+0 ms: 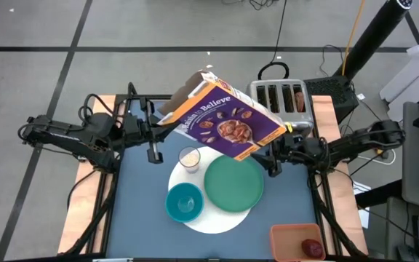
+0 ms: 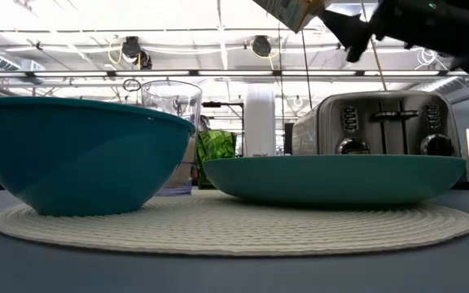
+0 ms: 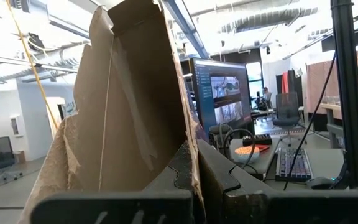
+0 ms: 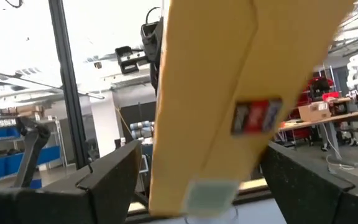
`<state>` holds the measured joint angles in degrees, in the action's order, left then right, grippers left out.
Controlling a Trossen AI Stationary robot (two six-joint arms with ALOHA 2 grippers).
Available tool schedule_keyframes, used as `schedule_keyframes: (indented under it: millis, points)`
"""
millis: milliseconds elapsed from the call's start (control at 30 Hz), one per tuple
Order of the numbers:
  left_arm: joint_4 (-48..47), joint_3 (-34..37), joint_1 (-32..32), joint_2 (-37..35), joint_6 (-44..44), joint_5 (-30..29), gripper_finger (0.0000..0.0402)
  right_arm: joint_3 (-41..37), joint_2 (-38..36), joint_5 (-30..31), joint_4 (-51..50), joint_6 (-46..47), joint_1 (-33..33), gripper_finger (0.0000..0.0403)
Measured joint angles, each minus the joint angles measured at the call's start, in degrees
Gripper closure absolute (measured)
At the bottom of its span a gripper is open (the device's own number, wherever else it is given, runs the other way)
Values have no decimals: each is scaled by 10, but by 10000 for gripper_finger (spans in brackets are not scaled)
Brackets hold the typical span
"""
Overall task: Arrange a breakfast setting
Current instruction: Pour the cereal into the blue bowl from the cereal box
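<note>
My left gripper clamps the open end of the purple cardboard cereal box [image 1: 224,120], held tilted, open-topped, above the small clear glass [image 1: 189,158]; my right gripper is still open at its base. More tilt could spill cereal outside the teal plastic bowl [image 1: 184,201].

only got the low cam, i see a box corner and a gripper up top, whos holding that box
Observer: Only the left arm. The left gripper has the purple cereal box by its open flap end, and the right gripper is still open at the closed end.
Operator: is it over the bowl yet
Observer: No. From above, the tilted box hangs toward the back of the table, past the small clear glass. The teal bowl sits uncovered nearer the front, left of the green plate.
</note>
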<state>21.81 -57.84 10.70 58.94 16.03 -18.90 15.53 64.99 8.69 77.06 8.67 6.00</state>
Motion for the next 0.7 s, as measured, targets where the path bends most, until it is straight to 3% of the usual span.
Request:
schedule_keyframes:
  millis: [467, 700]
  points:
    - [-1, 0, 0, -1, 8, 0, 400, 86, 63, 1, -1, -36, 0, 86]
    - [-2, 0, 0, -1, 8, 0, 400, 87, 63, 0, 2, -38, 0, 130]
